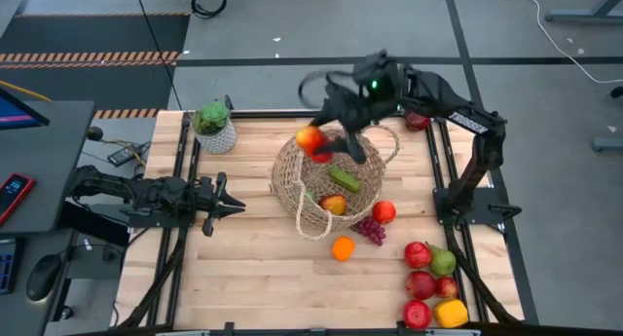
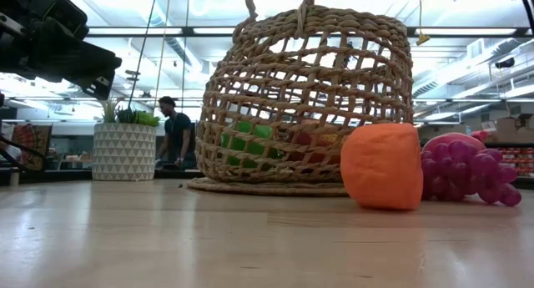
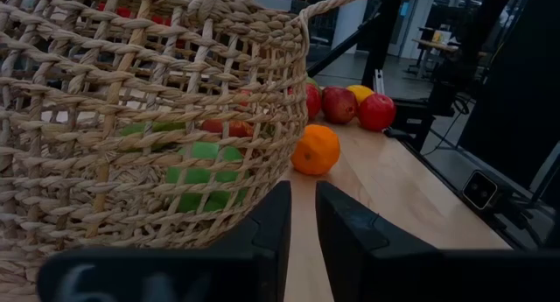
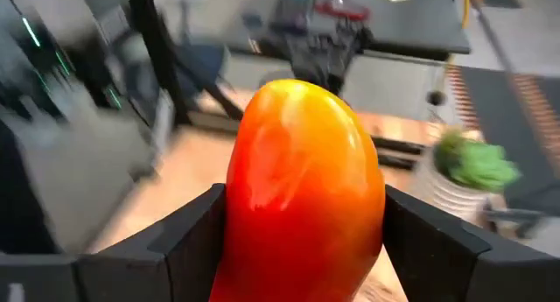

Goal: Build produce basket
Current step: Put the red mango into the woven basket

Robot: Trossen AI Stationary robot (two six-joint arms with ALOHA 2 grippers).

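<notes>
The tan wicker basket (image 1: 331,180) stands mid-table, with a green cucumber (image 1: 343,177) and a red-yellow fruit (image 1: 333,205) inside. My right gripper (image 1: 321,146) is above the basket's far left rim, shut on a red-orange-yellow fruit (image 1: 311,138). My left gripper (image 1: 229,205) waits at the table's left, low, pointing at the basket, fingers nearly closed and empty. Loose produce lies right of the basket: an orange (image 1: 343,247), purple grapes (image 1: 371,230), a red fruit (image 1: 384,211). My right gripper pinches the red-orange fruit by its two opposite sides (image 4: 241,206) between its two fingers. The fruit is lifted clear, above the basket's rim, and fills the gap between the fingers in the right wrist view.
A small white pot with a green plant (image 1: 213,125) stands at the far left. Red apples, a pear and a yellow pepper cluster at the near right corner (image 1: 433,282). Another red fruit (image 1: 417,121) lies at the far right. A person (image 2: 175,133) stands beyond the table.
</notes>
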